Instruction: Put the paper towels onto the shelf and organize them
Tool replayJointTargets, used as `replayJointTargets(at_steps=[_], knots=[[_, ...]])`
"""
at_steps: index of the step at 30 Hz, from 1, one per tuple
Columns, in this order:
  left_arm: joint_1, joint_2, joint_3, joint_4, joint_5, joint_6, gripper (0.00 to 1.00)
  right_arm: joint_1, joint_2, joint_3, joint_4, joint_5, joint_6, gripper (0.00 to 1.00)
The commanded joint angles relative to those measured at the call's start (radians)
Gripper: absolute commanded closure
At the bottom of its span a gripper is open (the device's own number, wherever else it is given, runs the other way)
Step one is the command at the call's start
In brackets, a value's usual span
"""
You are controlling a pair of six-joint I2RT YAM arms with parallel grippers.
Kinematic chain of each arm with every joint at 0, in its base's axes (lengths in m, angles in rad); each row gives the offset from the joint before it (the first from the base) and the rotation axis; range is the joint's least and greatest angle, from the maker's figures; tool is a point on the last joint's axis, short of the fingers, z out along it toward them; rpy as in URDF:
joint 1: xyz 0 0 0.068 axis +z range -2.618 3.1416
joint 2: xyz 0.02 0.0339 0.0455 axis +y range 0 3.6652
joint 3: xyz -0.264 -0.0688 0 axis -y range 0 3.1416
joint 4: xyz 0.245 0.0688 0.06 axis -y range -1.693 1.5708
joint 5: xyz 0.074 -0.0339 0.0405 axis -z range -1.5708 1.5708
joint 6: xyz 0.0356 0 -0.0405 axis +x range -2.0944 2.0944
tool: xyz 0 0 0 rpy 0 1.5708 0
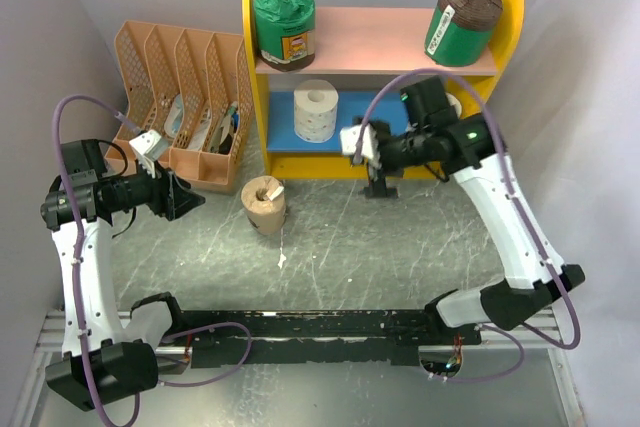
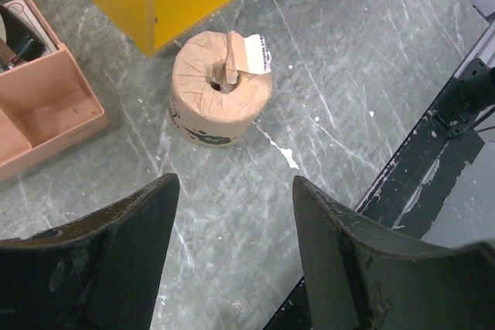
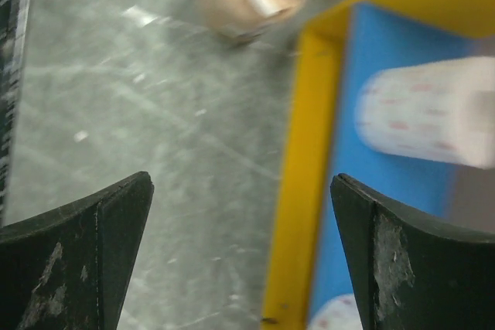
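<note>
Green rolls [image 1: 284, 15] two, white rolls [image 1: 316, 110] two, tan roll [image 1: 264, 204] one.

We get the top view from high up, at the near edge of the table [image 1: 400, 247]. It looks down on the whole table, with the shelf [image 1: 252, 67] at the far side. The left wrist view sits low and near. It looks past its own fingers [image 2: 116, 260] down at the tan roll [image 2: 220, 86]. The right wrist view is very near the shelf and blurry, and it faces the blue board [image 3: 379, 36]. All three views share the tan roll and some of the shelf.
</note>
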Motion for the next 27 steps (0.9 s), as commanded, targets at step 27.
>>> replayJointTargets(at_steps=[27], knots=[[-0.702,0.216,0.078,0.033,-0.630,0.087,0.00,-0.446,-0.531,-0.943,0.646,0.330,0.739,0.00]])
